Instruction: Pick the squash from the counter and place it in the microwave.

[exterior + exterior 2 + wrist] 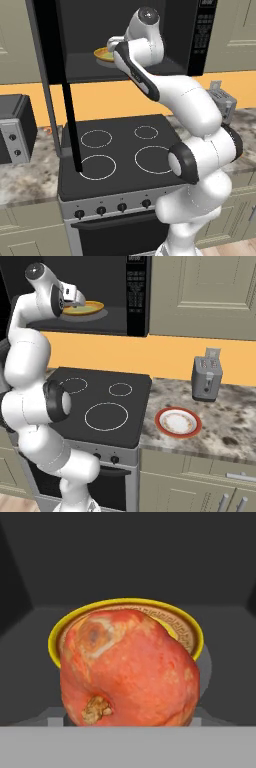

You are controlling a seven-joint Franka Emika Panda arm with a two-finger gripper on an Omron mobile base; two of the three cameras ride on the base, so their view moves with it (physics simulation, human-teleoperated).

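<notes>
The orange-red squash (130,669) looms large and close in the hand view, hanging just over the near rim of a yellow dish (125,604) on the microwave's dark floor. My fingertips show at either side of it. The gripper (114,46) is inside the open black microwave (200,30), shut on the squash, right beside the yellow dish (85,308). From the right side the hand (75,300) sits at the cavity's mouth, left of the button strip (137,286). The stone-look counter (220,431) lies to the right of the stove.
The microwave door (50,75) hangs open at the left, over the black stovetop (120,150). A grey toaster (206,376) and a red-rimmed plate (178,422) stand on the right counter. A silver-fronted black box (15,130) sits on the left counter.
</notes>
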